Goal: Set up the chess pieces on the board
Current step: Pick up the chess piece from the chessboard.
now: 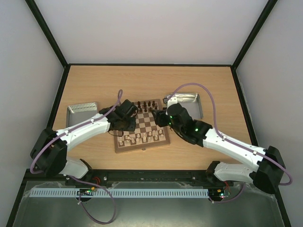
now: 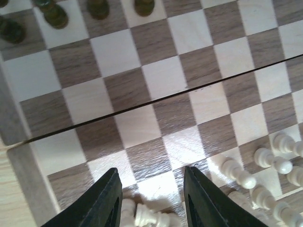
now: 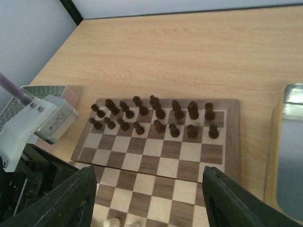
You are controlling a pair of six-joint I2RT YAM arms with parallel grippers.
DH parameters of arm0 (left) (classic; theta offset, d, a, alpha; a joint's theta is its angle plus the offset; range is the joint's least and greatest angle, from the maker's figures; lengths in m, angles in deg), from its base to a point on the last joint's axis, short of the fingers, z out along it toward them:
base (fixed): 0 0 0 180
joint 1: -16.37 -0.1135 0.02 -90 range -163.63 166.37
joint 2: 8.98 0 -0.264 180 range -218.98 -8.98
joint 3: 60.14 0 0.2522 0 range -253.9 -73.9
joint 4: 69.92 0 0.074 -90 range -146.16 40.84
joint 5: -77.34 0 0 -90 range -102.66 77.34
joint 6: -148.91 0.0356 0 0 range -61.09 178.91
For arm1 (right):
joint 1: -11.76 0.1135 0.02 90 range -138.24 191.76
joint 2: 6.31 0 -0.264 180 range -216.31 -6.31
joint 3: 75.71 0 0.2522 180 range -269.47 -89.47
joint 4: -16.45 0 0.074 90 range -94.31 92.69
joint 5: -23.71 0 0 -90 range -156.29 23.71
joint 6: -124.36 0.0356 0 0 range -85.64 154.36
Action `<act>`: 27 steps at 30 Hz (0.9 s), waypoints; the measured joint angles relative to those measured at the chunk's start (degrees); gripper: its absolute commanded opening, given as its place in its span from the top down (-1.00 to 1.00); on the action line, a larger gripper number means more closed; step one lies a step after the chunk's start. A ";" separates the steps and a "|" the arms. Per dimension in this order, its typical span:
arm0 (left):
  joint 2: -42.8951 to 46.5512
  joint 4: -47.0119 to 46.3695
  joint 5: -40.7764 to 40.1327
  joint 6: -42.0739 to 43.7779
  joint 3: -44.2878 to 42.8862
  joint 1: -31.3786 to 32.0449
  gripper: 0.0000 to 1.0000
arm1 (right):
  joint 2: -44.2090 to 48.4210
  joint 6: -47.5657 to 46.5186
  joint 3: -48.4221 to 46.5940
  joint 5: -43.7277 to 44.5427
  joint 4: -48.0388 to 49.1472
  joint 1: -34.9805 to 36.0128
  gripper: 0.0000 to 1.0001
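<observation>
Left tin (image 1: 81, 112); right tin (image 1: 193, 100); dark chessmen (image 3: 160, 114)

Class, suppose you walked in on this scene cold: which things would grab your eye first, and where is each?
The board sits mid-table, with the left arm and right arm bent over it. Dark chessmen stand in two neat rows along its far edge, while the pale chess pieces crowd the near edge. The left gripper hangs open over that pale row.
</observation>
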State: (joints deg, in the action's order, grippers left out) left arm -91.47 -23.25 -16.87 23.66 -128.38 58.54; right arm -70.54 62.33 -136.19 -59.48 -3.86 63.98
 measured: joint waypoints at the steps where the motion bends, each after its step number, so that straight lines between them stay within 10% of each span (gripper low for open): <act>1: 0.72 0.55 -0.04 0.02 0.31 -0.52 0.26 | -1.14 0.42 -0.94 -1.14 -0.79 0.00 -0.18; 27: 1.84 2.84 3.80 0.76 5.95 -0.85 0.53 | -7.39 5.01 -2.56 -9.51 -2.38 0.00 -0.10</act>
State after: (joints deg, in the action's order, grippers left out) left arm -89.64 -20.41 -13.07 24.43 -122.43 57.69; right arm -77.93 67.33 -138.75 -68.99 -6.24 63.98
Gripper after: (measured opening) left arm 0.271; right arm 0.554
